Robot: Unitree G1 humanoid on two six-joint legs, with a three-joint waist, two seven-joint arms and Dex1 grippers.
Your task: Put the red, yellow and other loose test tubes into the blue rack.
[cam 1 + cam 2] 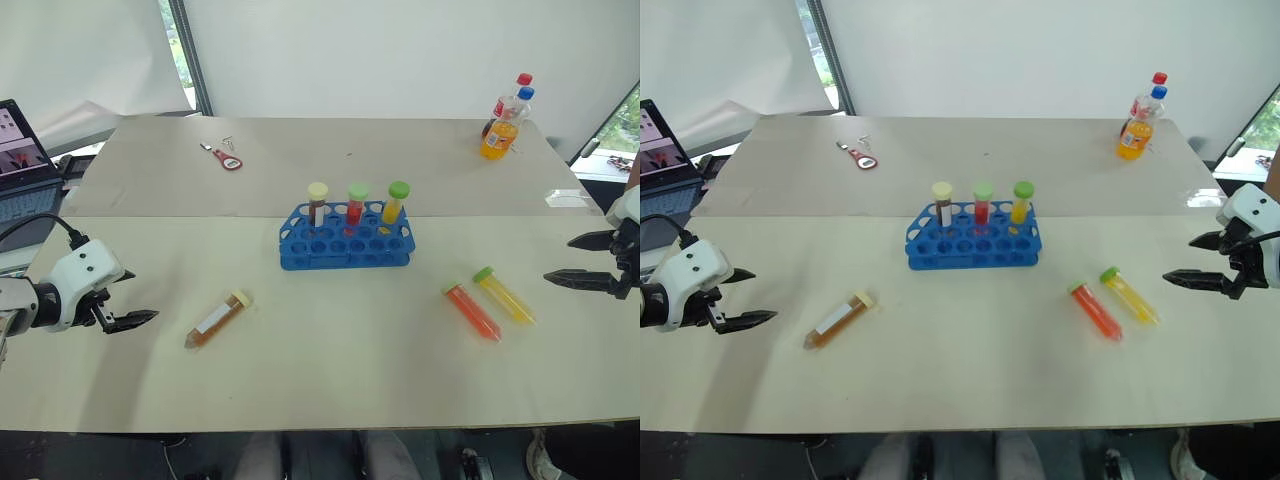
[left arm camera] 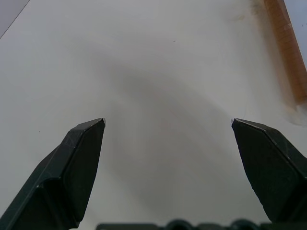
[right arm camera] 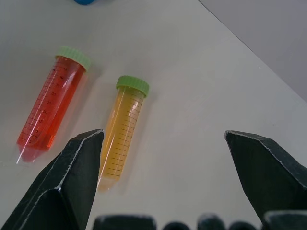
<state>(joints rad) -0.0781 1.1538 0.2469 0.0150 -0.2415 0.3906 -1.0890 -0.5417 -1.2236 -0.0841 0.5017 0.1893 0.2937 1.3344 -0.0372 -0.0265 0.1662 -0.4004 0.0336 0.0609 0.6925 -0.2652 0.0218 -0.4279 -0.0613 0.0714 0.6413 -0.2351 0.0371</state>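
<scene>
Nearest, the left hand (image 1: pixel 140 319) hovers over the pale worktop (image 1: pixel 330 370) with its two black fingers spread wide and nothing between them. Just beyond its fingertips, toward the middle of the worktop, a brown tube (image 1: pixel 217 319) with a cream cap lies on its side, apart from the hand; in the left wrist view its body runs past one fingertip without touching it.

On the other side, the right hand (image 1: pixel 572 260) is likewise open and empty, fingers pointing inward across the worktop. A short way ahead of those fingertips lie two loose tubes side by side, both with green caps: the yellow tube (image 1: pixel 503 294) is the closer to the hand, and the red tube (image 1: pixel 471 310) lies just beyond it. Neither touches the hand. In the right wrist view the yellow tube (image 3: pixel 122 132) sits beside one finger and the red tube (image 3: pixel 50 108) further out.

Farther on, between the two hands and beyond both, stands the blue rack (image 1: pixel 346 236). Three capped tubes stand upright in its back row: a brown one, a red one and a yellow one.

Well beyond the rack, a small red-handled tool (image 1: pixel 226 157) lies on the far worktop on the left hand's side, and a bottle (image 1: pixel 503 122) of orange drink stands on the right hand's side. A laptop (image 1: pixel 22 165) sits at the edge past the left hand.
</scene>
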